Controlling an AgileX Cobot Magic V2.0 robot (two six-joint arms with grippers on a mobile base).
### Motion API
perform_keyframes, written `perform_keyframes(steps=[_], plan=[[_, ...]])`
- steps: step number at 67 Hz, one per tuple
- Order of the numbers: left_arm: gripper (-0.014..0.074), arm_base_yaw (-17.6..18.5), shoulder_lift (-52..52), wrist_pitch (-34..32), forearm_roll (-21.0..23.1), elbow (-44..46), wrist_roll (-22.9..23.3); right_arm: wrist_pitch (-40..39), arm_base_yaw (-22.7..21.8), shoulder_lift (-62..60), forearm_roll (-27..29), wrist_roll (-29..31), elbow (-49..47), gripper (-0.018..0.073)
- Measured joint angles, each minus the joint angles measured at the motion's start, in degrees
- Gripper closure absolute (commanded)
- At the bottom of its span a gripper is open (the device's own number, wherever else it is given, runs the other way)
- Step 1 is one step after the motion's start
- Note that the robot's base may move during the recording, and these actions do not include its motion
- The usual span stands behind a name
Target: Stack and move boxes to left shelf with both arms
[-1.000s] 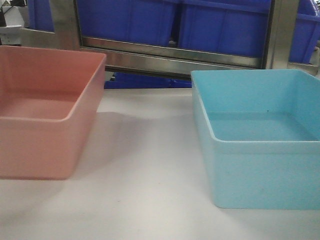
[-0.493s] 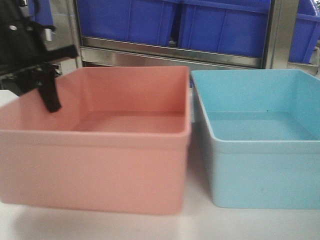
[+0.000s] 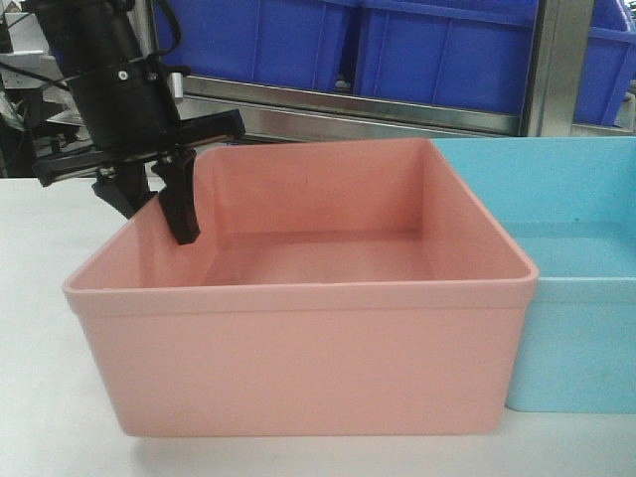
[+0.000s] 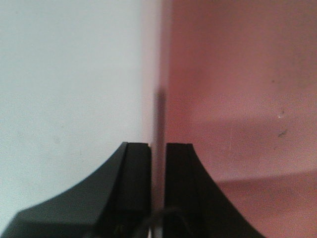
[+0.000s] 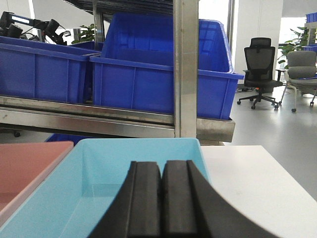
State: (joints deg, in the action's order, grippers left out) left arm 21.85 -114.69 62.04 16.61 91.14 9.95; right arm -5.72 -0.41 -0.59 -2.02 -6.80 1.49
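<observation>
The salmon pink box (image 3: 308, 348) fills the middle of the front view, and its right end hides the left part of the turquoise box (image 3: 586, 298). My left gripper (image 3: 154, 204) is shut on the pink box's left wall, one finger inside and one outside. In the left wrist view the left gripper (image 4: 158, 146) pinches that thin wall, with the pink box (image 4: 237, 99) on the right. My right gripper (image 5: 162, 163) hovers shut and empty on the near side of the turquoise box (image 5: 94, 173), and the pink box (image 5: 25, 163) shows at the left. The left shelf is out of view.
A steel rack (image 3: 358, 107) with dark blue bins (image 3: 447, 50) stands right behind the boxes, its upright post (image 5: 185, 69) just beyond the turquoise box. The white tabletop (image 5: 257, 183) extends to the right. Office chairs (image 5: 260, 69) stand far off.
The pink box has moved right, from the far left edge to in front of the turquoise box. The left arm has come into view with it, gripping its left wall.
</observation>
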Motion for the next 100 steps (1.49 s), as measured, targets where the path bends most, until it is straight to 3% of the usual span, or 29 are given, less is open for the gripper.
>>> perform_keyframes(steps=[18,24,29,35,49,61,81,100], plan=[[0.0562,0.0,-0.22,0.15,-0.69,0.0,0.14,0.0,0.0,0.0,0.0,0.0,0.0,0.0503],[0.0444,0.0,-0.22,0.82,-0.46,0.0,-0.17,0.0,0.0,0.0,0.0,0.0,0.0,0.0503],[0.029,0.0,-0.22,1.54,0.57,0.0,-1.55,0.0,0.0,0.0,0.0,0.0,0.0,0.0503],[0.02,0.0,-0.12,2.35,1.28,0.0,-2.3,0.0,0.0,0.0,0.0,0.0,0.0,0.0503],[0.0212,0.0,3.45,3.37,1.55,0.0,-2.99,0.0,0.0,0.0,0.0,0.0,0.0,0.0503],[0.0212,0.0,9.52,1.96,0.69,0.0,-8.12,0.0,0.0,0.0,0.0,0.0,0.0,0.0503],[0.0213,0.0,17.85,-11.62,0.38,-4.39,-19.29,0.0,0.0,0.0,0.0,0.0,0.0,0.0503],[0.0213,0.0,30.71,-36.71,0.6,-27.93,-20.82,0.0,0.0,0.0,0.0,0.0,0.0,0.0503]])
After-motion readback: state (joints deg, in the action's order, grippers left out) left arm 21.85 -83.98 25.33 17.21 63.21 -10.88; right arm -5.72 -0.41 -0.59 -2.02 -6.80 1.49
